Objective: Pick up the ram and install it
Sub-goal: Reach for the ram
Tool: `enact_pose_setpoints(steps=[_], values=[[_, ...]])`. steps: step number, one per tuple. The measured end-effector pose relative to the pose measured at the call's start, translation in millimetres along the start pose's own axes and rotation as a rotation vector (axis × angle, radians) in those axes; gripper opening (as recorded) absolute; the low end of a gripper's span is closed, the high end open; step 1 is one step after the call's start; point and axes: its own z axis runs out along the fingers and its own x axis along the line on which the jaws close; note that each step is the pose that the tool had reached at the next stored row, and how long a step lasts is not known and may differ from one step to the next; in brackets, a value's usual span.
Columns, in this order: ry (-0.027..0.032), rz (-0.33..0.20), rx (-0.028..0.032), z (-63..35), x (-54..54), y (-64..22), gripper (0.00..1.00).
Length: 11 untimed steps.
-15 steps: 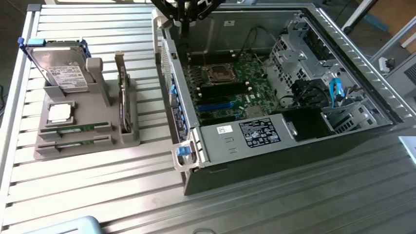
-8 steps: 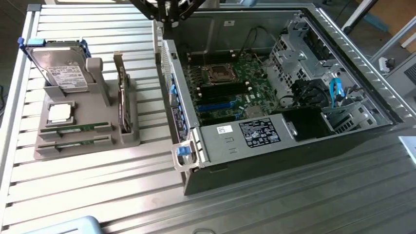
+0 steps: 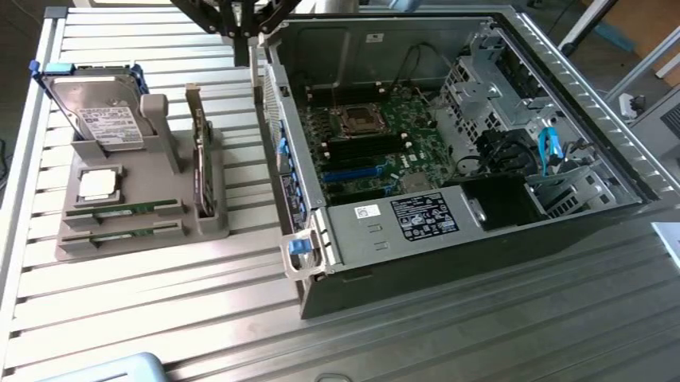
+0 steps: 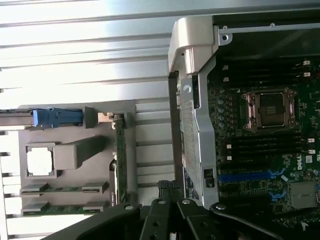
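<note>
Two ram sticks lie flat in the front slots of a grey holder point(image 3: 159, 231): one ram stick point(image 3: 119, 210) and a second ram stick point(image 3: 115, 235) just in front of it. The wrist view shows both as thin green strips, the ram point(image 4: 62, 189) and its neighbour point(image 4: 62, 206). My gripper point(image 3: 247, 48) hangs high above the table at the back, over the gap between the holder and the open computer case point(image 3: 447, 239). In the wrist view the gripper point(image 4: 167, 187) has its dark fingers together with nothing between them. The motherboard's black memory slots point(image 4: 265, 145) lie beside the processor socket point(image 4: 270, 107).
The holder also carries a hard drive point(image 3: 101, 119), a square silver processor chip point(image 3: 98, 185) and an upright green expansion card point(image 3: 199, 159). The case's side wall point(image 3: 279, 159) stands between holder and motherboard. The slatted metal table point(image 3: 191, 318) stretches toward the front.
</note>
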Motion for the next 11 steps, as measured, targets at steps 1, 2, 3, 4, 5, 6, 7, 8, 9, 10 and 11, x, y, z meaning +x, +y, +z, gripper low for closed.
enact_pose_setpoints(steps=[1,2,3,4,5,6,7,8,9,10,11], values=[[0.0001,0.000,0.0006,-0.3,5.1,-0.3,0.11],[0.0000,0.000,0.0012,-0.5,13.1,-0.9,0.11],[-0.0002,0.000,0.0017,-0.6,17.6,-1.1,0.11],[-0.0003,0.000,0.0023,-0.7,21.8,-1.2,0.11],[-0.0003,0.000,0.0034,-0.9,29.1,-1.4,0.11],[-0.0004,0.000,0.0039,-1.0,33.4,-1.6,0.11],[-0.0004,0.000,0.0045,-1.2,38.9,-1.8,0.11],[-0.0006,0.000,0.0053,-1.4,46.3,-2.0,0.11],[-0.0007,0.000,0.0061,-1.4,50.7,-2.2,0.11],[-0.0007,0.000,0.0073,-1.6,54.9,-2.2,0.11],[-0.0008,0.000,0.0090,-1.9,63.3,-2.5,0.11]])
